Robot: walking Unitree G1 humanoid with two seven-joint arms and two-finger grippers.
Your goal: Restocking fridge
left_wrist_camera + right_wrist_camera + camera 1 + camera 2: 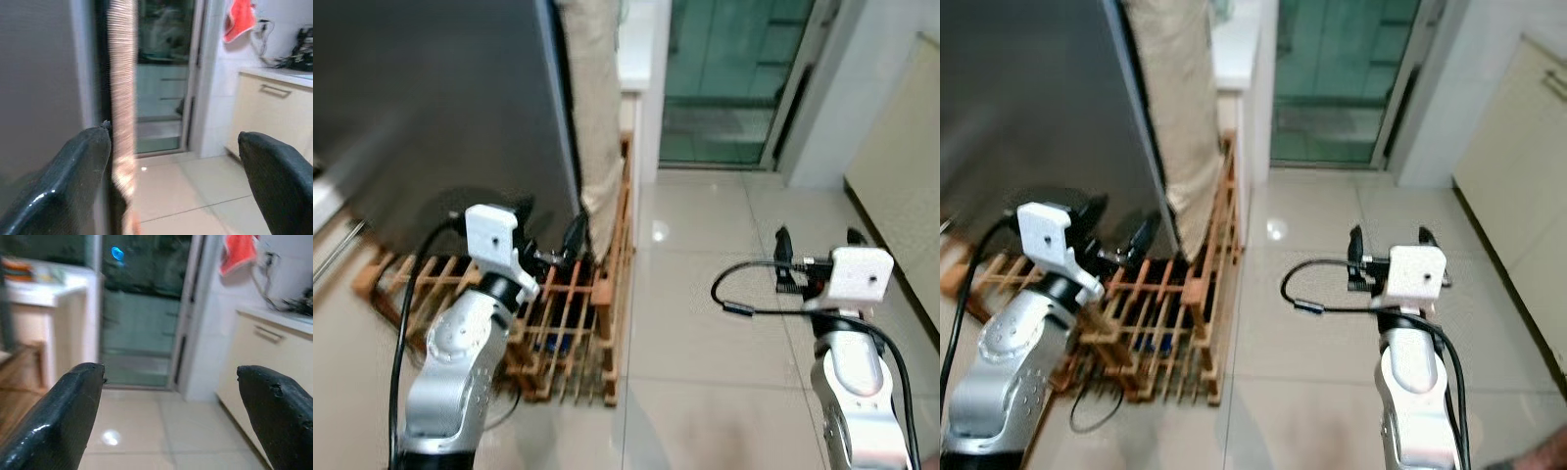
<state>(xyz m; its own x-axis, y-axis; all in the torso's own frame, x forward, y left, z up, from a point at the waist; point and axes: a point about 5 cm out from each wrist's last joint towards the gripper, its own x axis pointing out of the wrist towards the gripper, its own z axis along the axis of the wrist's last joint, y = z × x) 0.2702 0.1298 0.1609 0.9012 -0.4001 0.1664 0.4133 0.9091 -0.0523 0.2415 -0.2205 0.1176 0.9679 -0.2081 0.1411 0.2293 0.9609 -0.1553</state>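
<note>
Reaching toward the fridge (440, 98), the left gripper (553, 245) is hovering with fingers apart and empty at the door's lower right corner, likely seeking its edge; the right gripper (1393, 237), fingers apart, is waiting over bare floor (705, 323); a wooden rack (573, 323) is standing beneath the fridge.

— What can't you make out by the fridge (440, 108)?

— Its top and left side run off the frame. My left gripper (553, 250) blurs dark against its lower corner.

— And below it?

— Something blue in the wooden rack (570, 328), hidden behind slats.
</note>
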